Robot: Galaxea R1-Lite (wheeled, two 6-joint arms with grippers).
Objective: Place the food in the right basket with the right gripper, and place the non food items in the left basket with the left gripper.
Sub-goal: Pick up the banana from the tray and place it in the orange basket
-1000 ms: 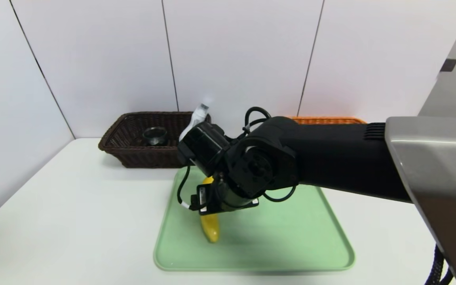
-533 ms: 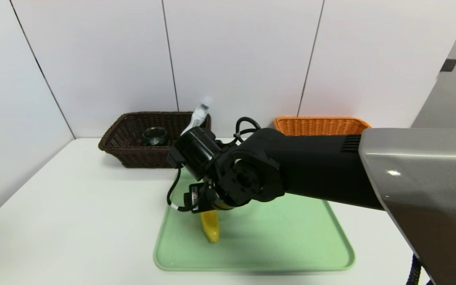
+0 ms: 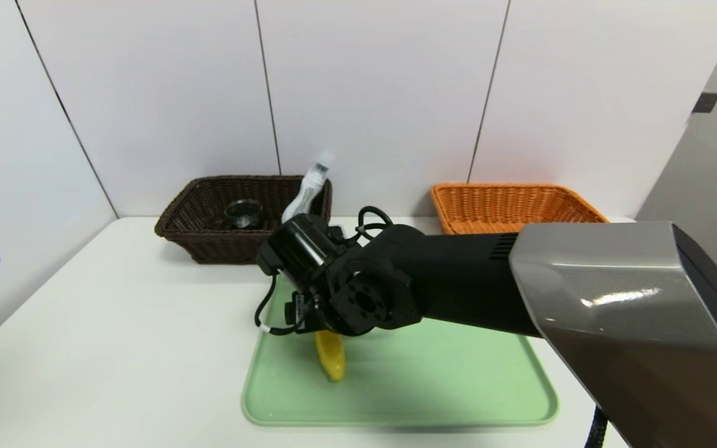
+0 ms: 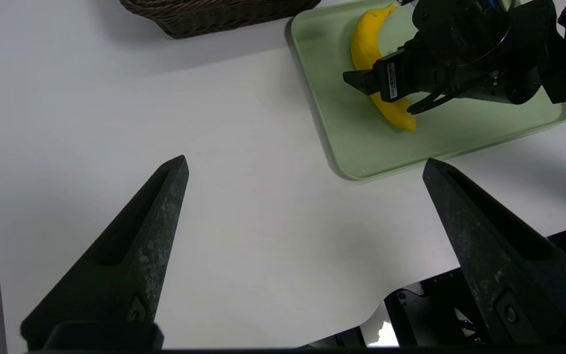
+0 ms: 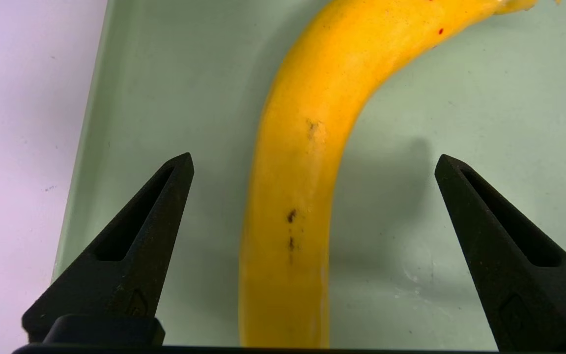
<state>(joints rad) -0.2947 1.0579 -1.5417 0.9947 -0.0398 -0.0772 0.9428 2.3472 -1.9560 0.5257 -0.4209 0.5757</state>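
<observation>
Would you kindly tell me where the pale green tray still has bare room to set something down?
The pale green tray is bare across its right half, between the long yellow banana and its right rim. It is crowded on the left, where the right gripper hangs with open fingers either side of the banana.

My right gripper (image 5: 312, 162) hangs over the banana (image 5: 297, 196) with its fingers spread wide, bare green tray (image 5: 460, 98) showing on both sides of the fruit, so I see room for each finger. The tray's raised rim runs close by on the left. To the far right, the orange basket (image 3: 514, 205) is open on top, with bare table between it and the tray. My left gripper (image 4: 305, 164) sits open above bare table (image 4: 243, 196), well left of the tray.
</observation>
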